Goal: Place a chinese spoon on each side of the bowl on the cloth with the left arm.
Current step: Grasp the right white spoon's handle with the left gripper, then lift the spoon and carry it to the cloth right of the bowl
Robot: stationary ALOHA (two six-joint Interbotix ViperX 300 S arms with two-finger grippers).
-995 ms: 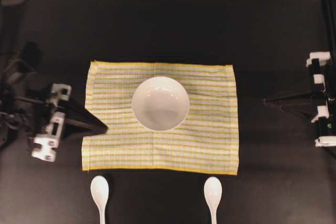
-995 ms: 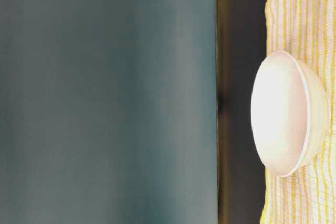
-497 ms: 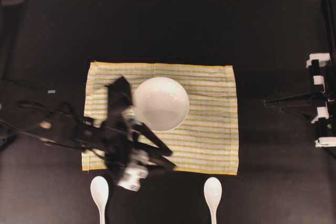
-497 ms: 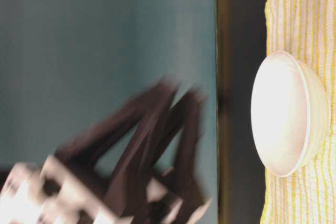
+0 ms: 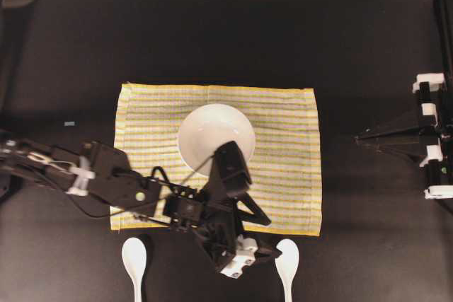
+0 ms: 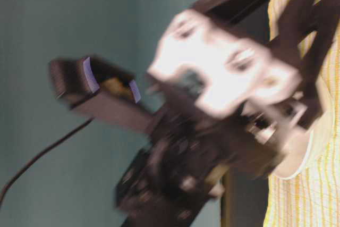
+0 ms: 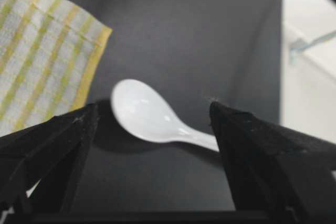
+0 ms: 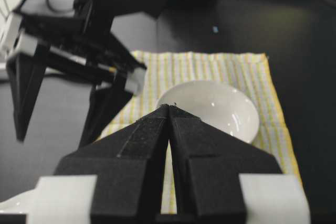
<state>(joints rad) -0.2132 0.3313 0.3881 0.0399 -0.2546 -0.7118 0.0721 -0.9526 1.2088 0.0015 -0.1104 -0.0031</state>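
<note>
We're on the reach for the first chinese spoon (image 7: 152, 116), lying on table off cloth (image 5: 290, 139) w/ bowl (image 5: 212, 132); left gripper (image 7: 152, 129) spread wide, empty, needs to drop & close on it.

2 glossy white spoons (image 5: 134, 256) and white bowl (image 5: 212, 132); cloth (image 5: 283, 132) striped yellow and pale grey-white; black table (image 5: 212, 40).
</note>
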